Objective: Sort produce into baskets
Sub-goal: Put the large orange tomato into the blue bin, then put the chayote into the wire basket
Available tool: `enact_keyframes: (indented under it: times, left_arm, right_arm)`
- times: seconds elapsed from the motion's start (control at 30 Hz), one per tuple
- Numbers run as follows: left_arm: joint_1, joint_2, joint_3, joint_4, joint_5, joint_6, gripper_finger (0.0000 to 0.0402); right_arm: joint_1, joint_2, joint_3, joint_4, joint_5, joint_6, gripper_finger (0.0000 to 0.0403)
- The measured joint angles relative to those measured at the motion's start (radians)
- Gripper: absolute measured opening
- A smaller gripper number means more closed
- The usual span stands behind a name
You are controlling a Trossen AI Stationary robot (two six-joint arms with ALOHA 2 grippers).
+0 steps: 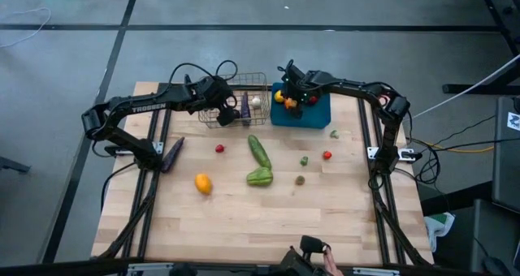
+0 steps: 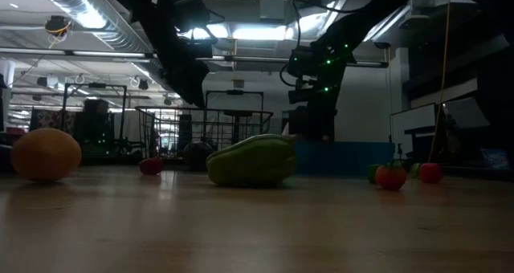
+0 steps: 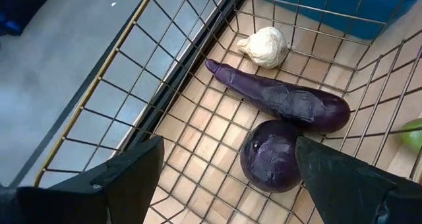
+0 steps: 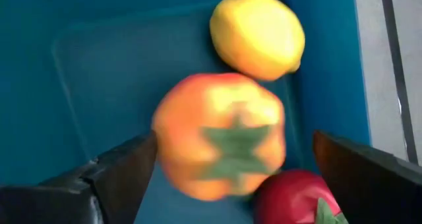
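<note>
Both arms hang over the two containers at upper centre of the overhead frame: the left pincer [image 3: 224, 178] spread above two eggplants [image 3: 283, 102] and garlic [image 3: 265, 46] in the wire basket [image 1: 236, 85], the right pincer [image 4: 231, 178] spread over an orange tomato [image 4: 221, 135] and lemon [image 4: 257, 33] in the blue bin [image 1: 318, 114], apparently just dropped; cucumber [image 1: 259, 150] and pepper [image 1: 259, 177] wait mid-table [image 1: 244, 219]

Two containers stand at the table's far edge: one wire basket [image 1: 237, 98] and one blue bin [image 1: 302, 112].

The basket holds two purple eggplants, one long [image 3: 283, 100] and one round [image 3: 271, 155], plus one white garlic [image 3: 265, 46].

The bin holds one lemon [image 4: 258, 33], one orange tomato [image 4: 221, 136] and one red tomato [image 4: 297, 197].

One more eggplant [image 1: 172, 153] lies near the table's left edge.

One cucumber [image 1: 259, 150], one green pepper [image 1: 259, 177] and one orange fruit [image 1: 203, 183] lie mid-table.
</note>
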Motion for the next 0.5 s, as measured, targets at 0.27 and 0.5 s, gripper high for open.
enact_keyframes:
  times: [0.27,0.5]
  left_arm:
    - [-0.029,0.000,0.059,0.000,-0.001,0.090,0.0340]
    - [-0.166,0.000,0.121,0.004,0.000,0.034,0.0340]
  right_arm:
    - [0.000,0.000,0.000,-0.002,0.000,0.002,0.0399]
    - [0.000,-0.001,0.000,-0.002,0.007,0.002,0.0399]
